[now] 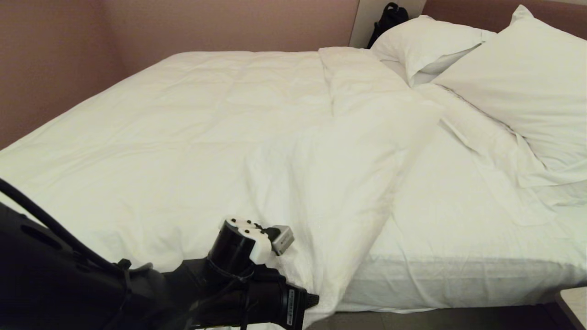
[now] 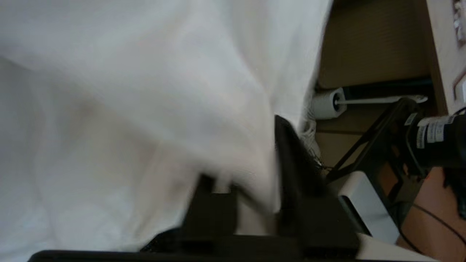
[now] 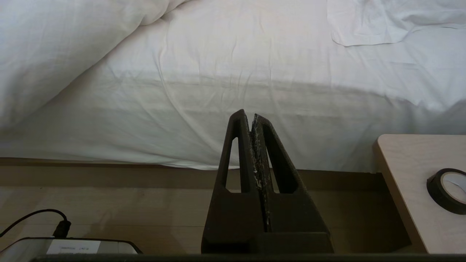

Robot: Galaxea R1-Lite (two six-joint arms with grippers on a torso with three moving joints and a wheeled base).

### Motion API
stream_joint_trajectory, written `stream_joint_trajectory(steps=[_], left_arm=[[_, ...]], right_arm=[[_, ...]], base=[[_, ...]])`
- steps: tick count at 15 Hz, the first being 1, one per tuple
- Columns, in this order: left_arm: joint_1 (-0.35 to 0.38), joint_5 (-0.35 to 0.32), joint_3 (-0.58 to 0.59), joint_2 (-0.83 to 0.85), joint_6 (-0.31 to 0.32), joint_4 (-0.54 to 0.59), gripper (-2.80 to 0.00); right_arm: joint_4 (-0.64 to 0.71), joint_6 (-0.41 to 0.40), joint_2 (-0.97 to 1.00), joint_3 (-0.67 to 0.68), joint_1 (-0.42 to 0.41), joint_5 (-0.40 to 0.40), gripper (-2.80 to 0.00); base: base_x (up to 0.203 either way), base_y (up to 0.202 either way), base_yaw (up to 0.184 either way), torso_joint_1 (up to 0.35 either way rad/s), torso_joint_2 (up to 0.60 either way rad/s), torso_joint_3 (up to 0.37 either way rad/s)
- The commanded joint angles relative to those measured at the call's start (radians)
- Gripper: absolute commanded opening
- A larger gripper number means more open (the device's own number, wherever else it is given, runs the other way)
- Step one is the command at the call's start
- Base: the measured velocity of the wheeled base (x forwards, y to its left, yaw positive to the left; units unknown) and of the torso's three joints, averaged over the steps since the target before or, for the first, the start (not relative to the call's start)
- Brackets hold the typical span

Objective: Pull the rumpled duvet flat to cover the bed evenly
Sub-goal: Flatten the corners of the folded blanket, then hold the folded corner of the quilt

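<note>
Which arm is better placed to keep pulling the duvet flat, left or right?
Left, probably. The left gripper is already at the duvet edge near the bed's side, with fabric between its fingers. The right gripper is shut and empty, parked low beside the bed.

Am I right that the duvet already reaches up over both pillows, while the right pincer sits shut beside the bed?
Not quite: the duvet stops short of the pillows, leaving them uncovered, as the head view shows. The right pincer is indeed shut beside the bed.

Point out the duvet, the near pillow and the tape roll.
duvet [image 1: 192, 137], head view, its flat middle.
near pillow [image 1: 527, 82], head view, its face.
tape roll [image 3: 447, 185], right wrist view, its rim.
</note>
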Motion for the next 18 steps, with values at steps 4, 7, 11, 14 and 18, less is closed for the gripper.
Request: stream_joint_trajectory(steps=[4, 7, 11, 14, 18], left_arm=[[-0.024, 0.003, 0.037, -0.067, -0.004, -0.006, 0.0], [-0.035, 0.029, 0.084, -0.189, -0.004, 0.005, 0.0], [-0.029, 0.143, 0.142, -0.37, -0.003, 0.022, 0.0], [-0.007, 0.296, 0.135, -0.475, 0.002, 0.06, 0.0], [0.097, 0.442, 0.023, -0.503, 0.007, 0.054, 0.0]], right_arm=[[0.0, -0.001, 0.001, 0.0, 0.0, 0.0, -2.8], [0.0, -0.001, 0.001, 0.0, 0.0, 0.0, -2.8], [0.0, -0.001, 0.001, 0.0, 0.0, 0.0, -2.8], [0.0, -0.001, 0.001, 0.0, 0.0, 0.0, -2.8], [0.0, -0.001, 0.001, 0.0, 0.0, 0.0, -2.8]], base=[[0.0, 0.0, 0.0, 0.0, 0.0, 0.0], [0.0, 0.0, 0.0, 0.0, 0.0, 0.0], [0.0, 0.0, 0.0, 0.0, 0.0, 0.0], [0.0, 0.0, 0.0, 0.0, 0.0, 0.0], [0.0, 0.0, 0.0, 0.0, 0.0, 0.0]])
